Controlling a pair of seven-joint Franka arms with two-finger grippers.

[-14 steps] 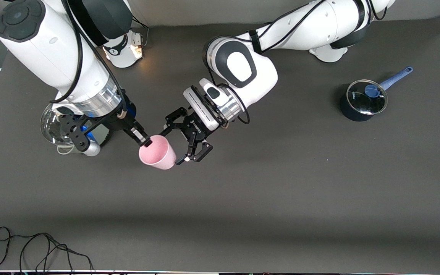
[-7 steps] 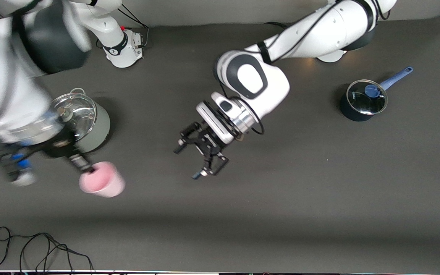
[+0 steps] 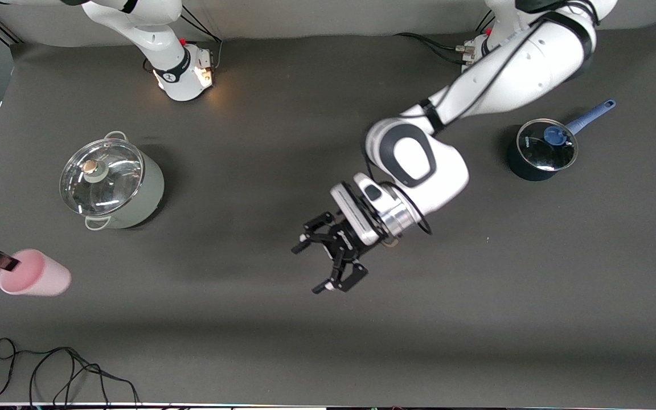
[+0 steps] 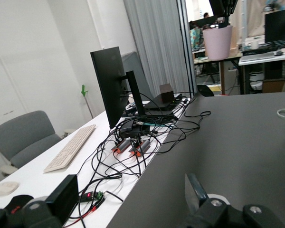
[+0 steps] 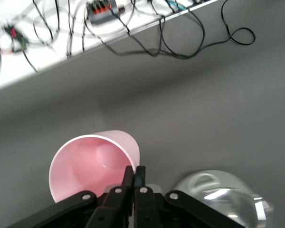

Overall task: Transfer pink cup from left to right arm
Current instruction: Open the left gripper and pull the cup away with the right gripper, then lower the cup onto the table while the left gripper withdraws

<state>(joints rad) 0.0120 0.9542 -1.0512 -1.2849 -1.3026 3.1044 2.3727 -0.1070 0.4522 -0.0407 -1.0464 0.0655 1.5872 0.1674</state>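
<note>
My right gripper (image 3: 8, 263) holds the pink cup (image 3: 35, 279) up in the air, upright, over the table edge at the right arm's end. Its fingers are shut on the rim, one inside and one outside, as the right wrist view shows on the pink cup (image 5: 92, 164) at the right gripper (image 5: 134, 172). Over the middle of the table hangs my left gripper (image 3: 307, 269), open and empty, well apart from the cup. From the left wrist view the pink cup (image 4: 217, 42) shows far off, hanging from the right gripper (image 4: 223, 14); the left gripper (image 4: 130, 199) holds nothing.
A grey-green pot with a glass lid (image 3: 111, 185) stands toward the right arm's end, close to the held cup. A dark blue saucepan with a lid (image 3: 541, 149) stands at the left arm's end. A black cable (image 3: 66, 370) lies near the table's front edge.
The right arm has swung away with the cup, from beside the left gripper out to the right arm's end of the table. The left gripper, still open, has drawn back toward the left arm's end.
</note>
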